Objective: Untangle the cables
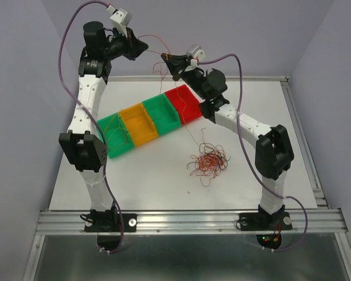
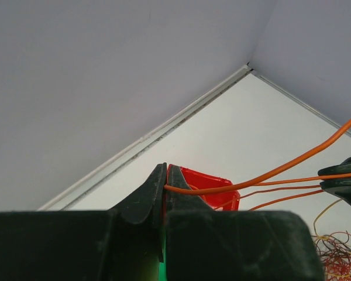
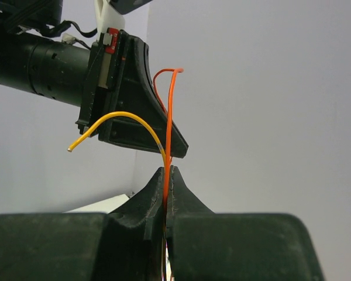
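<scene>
Both grippers are raised high above the table's far side, tips close together. My left gripper [image 1: 144,50] [image 2: 165,171] is shut on a thin orange cable [image 2: 263,175] that runs across to my right gripper [image 1: 166,59] [image 3: 166,171]. The right gripper is shut on that orange cable [image 3: 169,120] together with a yellow cable [image 3: 124,116], whose free end curls left. More thin strands hang from the right gripper down to the table. A loose tangle of red, orange and yellow cables [image 1: 207,161] [image 2: 338,257] lies on the white table in front of the right arm.
A slanted row of small trays sits mid-table: green [image 1: 108,126], orange [image 1: 128,112], green [image 1: 153,103], red [image 1: 194,111] [image 2: 213,182]. Thick lilac cables [image 1: 64,41] loop from each arm. Walls close in the table's back and sides.
</scene>
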Controlling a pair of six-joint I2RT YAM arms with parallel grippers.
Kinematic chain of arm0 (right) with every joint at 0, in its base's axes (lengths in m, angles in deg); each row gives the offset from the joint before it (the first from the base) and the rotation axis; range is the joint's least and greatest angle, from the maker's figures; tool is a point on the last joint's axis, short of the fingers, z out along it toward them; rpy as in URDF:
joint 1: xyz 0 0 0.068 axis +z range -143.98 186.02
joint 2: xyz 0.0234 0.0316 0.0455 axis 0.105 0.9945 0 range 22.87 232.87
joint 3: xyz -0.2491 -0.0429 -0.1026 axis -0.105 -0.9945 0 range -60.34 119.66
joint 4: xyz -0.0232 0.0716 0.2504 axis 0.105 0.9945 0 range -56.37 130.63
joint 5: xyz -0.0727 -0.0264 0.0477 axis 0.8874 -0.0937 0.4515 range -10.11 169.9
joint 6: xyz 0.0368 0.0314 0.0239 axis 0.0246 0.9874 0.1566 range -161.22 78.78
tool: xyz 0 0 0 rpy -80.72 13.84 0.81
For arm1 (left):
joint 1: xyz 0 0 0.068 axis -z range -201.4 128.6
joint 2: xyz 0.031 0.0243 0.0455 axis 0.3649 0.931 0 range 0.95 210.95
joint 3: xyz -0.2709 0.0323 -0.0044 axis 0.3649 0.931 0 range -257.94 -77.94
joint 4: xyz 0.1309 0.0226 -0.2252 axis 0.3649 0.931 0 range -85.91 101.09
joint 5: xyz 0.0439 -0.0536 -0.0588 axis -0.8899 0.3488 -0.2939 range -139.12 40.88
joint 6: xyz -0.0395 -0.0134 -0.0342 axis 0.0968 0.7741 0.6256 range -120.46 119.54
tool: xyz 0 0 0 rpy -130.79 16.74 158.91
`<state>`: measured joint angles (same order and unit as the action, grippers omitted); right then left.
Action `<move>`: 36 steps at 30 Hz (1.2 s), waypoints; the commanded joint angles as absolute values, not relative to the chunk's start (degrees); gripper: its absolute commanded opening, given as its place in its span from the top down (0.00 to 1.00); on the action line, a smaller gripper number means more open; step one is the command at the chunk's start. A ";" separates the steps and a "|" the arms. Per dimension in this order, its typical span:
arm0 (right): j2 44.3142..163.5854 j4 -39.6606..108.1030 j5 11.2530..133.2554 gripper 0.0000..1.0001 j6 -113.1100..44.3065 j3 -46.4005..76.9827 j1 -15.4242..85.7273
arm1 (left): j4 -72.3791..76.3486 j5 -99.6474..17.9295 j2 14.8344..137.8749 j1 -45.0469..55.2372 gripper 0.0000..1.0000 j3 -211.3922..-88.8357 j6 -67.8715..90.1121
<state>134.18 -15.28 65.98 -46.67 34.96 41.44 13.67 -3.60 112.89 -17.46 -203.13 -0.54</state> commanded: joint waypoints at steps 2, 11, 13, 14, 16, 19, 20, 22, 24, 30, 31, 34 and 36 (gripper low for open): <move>132.03 -26.13 62.67 0.99 -43.50 32.49 40.21 | 11.03 -5.62 112.04 -18.68 0.98 -197.93 -4.15; 129.65 -32.02 62.05 1.00 -34.46 14.90 40.21 | 10.86 -10.09 110.20 -18.68 1.00 -184.04 -10.74; 130.88 -34.91 62.93 0.99 -32.79 12.44 40.30 | 10.86 -11.58 109.85 -18.68 1.00 -182.63 -11.79; 131.41 -35.80 63.19 0.99 -31.82 10.43 40.21 | 10.77 -11.94 109.76 -18.59 1.00 -181.23 -12.32; 132.81 -37.29 63.81 0.99 -29.62 9.01 40.21 | 10.86 -13.25 109.58 -18.50 1.00 -180.08 -13.02; 135.44 -37.48 67.76 0.99 -25.76 6.55 40.21 | 11.30 -18.70 109.67 -17.45 1.00 -177.97 -15.39; 136.33 -37.48 68.46 1.00 -24.96 6.28 40.13 | 11.30 -19.84 109.76 -17.10 1.00 -177.53 -16.27; 139.39 -37.48 69.44 0.99 -21.63 5.84 39.86 | 12.08 -22.31 110.54 -16.40 1.00 -177.35 -16.46; 141.51 -37.39 66.47 0.99 -17.86 7.15 39.51 | 13.83 -23.01 111.51 -16.04 1.00 -178.05 -16.11; 145.65 -35.81 60.65 0.99 -12.57 10.94 39.42 | 10.68 -26.70 108.19 -16.04 1.00 -174.72 -16.02; 145.74 -35.55 60.91 0.99 -12.48 10.85 39.51 | 10.59 -26.88 107.74 -15.78 1.00 -174.10 -16.54; 146.27 -32.05 64.58 1.00 -12.04 10.85 39.42 | 11.38 -30.29 107.47 -14.73 1.00 -174.01 -17.94; 146.27 -26.01 67.48 0.99 -12.04 12.42 39.42 | 11.47 -32.41 108.08 -13.67 1.00 -174.45 -19.00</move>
